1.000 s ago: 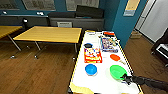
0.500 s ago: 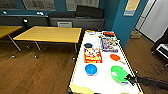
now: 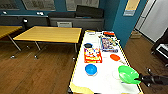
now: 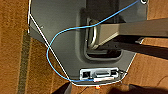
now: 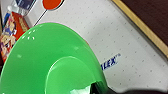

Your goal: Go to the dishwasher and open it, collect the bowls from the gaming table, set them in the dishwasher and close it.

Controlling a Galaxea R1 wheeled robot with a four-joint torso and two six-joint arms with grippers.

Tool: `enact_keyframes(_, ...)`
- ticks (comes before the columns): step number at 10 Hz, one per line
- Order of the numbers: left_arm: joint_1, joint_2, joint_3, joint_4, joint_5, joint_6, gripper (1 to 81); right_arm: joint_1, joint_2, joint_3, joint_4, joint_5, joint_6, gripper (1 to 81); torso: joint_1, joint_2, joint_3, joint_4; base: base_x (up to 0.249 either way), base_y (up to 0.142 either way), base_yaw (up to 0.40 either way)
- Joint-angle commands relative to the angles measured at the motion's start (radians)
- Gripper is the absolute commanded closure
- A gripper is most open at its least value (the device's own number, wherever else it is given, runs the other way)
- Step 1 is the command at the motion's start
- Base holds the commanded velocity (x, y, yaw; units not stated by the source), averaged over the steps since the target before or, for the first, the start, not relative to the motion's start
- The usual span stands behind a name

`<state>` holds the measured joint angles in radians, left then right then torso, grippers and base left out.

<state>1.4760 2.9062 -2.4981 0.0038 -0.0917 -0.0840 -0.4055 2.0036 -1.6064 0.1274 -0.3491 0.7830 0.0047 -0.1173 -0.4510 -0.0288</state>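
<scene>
Two bowls are in front of me. My right gripper (image 3: 139, 79) is clamped on the rim of the green bowl (image 3: 128, 74), holding it tilted over the near end of the white table (image 3: 105, 81). Just left of it, the blue bowl (image 3: 90, 69) sits on the table.

The small blue bowl (image 3: 91, 69) sits upright on the white-topped bench (image 3: 105, 82), near its front end. The larger green bowl (image 3: 128, 74) is tilted above the bench's right edge, gripped at its rim by the right claw (image 3: 139, 79).
</scene>
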Motion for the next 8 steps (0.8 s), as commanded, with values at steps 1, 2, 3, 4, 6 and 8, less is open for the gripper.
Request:
enact_keyframes(1, -0.004, -0.014, 0.014, 0.007, 0.072, -0.003, 1.0, 0.054, -0.460, 0.451, -0.015, -0.243, -0.164, 81.1, 0.000, 0.000, 0.000, 0.000, 0.000, 0.000, 0.000)
enact_keyframes(2, -0.005, -0.031, 0.039, 0.005, 0.072, -0.003, 1.0, 0.008, -0.530, 0.505, 0.039, -0.234, -0.232, 81.1, 0.000, 0.000, 0.000, 0.000, 0.000, 0.000, 0.000)
enact_keyframes(3, -0.005, -0.070, 0.110, 0.004, 0.072, -0.003, 1.0, -0.043, -0.598, 0.529, 0.121, -0.214, -0.329, 81.1, 0.000, 0.000, 0.000, 0.000, 0.000, 0.000, 0.000)
enact_keyframes(4, -0.009, -0.109, 0.178, -0.002, 0.070, -0.003, 1.0, -0.116, -0.639, 0.540, 0.218, -0.173, -0.449, 81.1, 0.000, 0.000, 0.000, 0.000, 0.000, 0.000, 0.000)
enact_keyframes(6, -0.016, -0.166, 0.270, -0.005, 0.070, -0.003, 1.0, -0.311, -0.676, 0.546, 0.395, -0.040, -0.668, 81.1, 0.000, 0.000, 0.000, 0.000, 0.000, 0.000, 0.000)
enact_keyframes(8, -0.024, -0.206, 0.324, -0.007, 0.069, -0.005, 1.0, -0.591, -0.666, 0.607, 0.400, 0.165, -0.774, 81.1, 0.000, 0.000, 0.000, 0.000, 0.000, 0.000, 0.000)
